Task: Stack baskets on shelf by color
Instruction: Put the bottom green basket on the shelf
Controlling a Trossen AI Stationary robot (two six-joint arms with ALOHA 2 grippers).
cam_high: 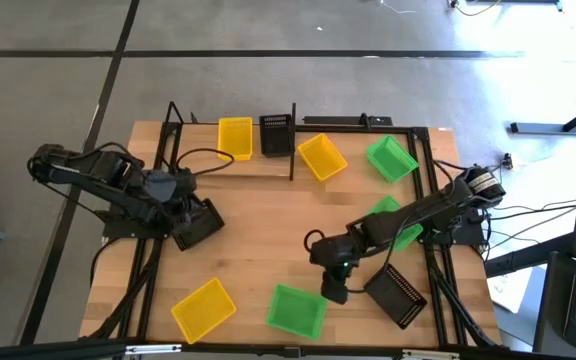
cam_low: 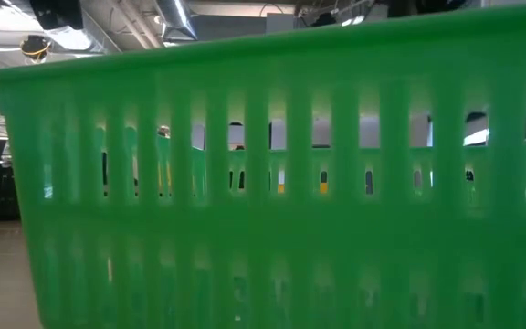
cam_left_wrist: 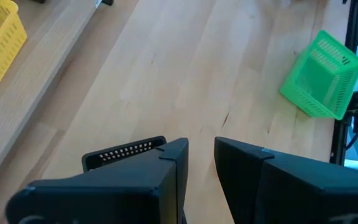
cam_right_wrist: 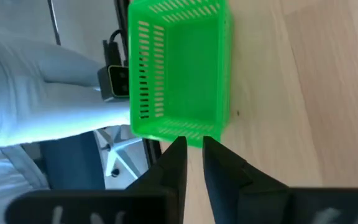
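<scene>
Pale wood tabletop (cam_high: pixel 258 230) carries a bright green basket (cam_high: pixel 296 310) with slotted walls at its front edge; right gripper (cam_high: pixel 334 290) beside it, jaws slightly parted, holding nothing; left gripper (cam_high: pixel 200 222) jaws also apart

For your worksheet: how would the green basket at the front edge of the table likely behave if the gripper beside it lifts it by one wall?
The green basket is thin slotted plastic, so probably light. Its walls may flex when pinched. Held by one wall, it would likely tilt.
</scene>
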